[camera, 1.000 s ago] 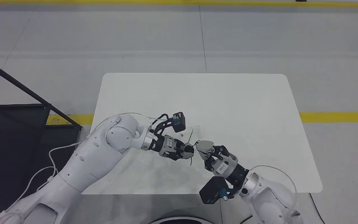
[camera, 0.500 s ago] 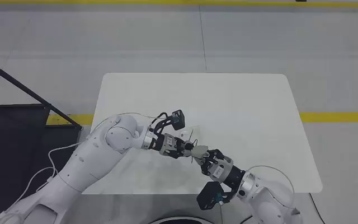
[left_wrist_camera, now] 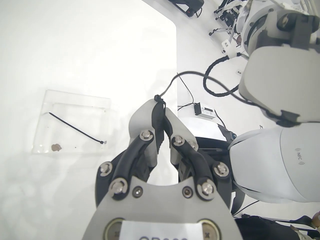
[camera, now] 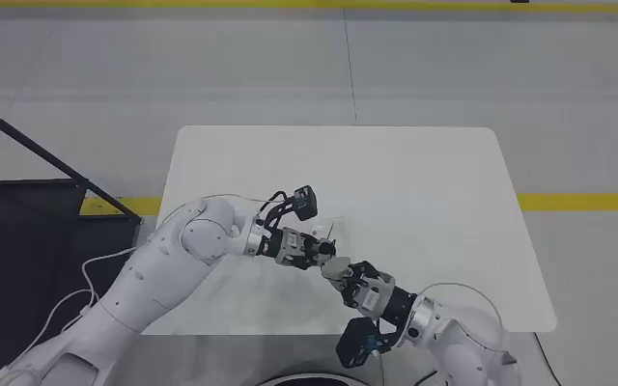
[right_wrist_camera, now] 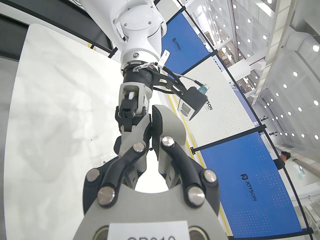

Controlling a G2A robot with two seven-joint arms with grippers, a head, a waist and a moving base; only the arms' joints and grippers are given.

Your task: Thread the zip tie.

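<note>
In the left wrist view my left gripper (left_wrist_camera: 160, 116) is shut on a thin black zip tie (left_wrist_camera: 172, 79). Its head pokes out at the fingertips and its tail curves up into the air. From above, the left gripper (camera: 323, 253) and the right gripper (camera: 342, 272) meet tip to tip over the table's near middle. The right wrist view has my right gripper (right_wrist_camera: 151, 128) with its pads almost touching and a black sliver of tie between them. The left gripper (right_wrist_camera: 132, 106) sits just beyond them.
A clear flat tray (left_wrist_camera: 75, 96) lies on the white table (camera: 435, 193) beside the left gripper. It holds a second black zip tie (left_wrist_camera: 75, 128) and a small brown scrap (left_wrist_camera: 56, 147). The table's near edge lies close behind the right arm.
The right gripper has moved left and up to the left gripper's tips, and its fingers stayed shut. The left gripper has barely shifted.
</note>
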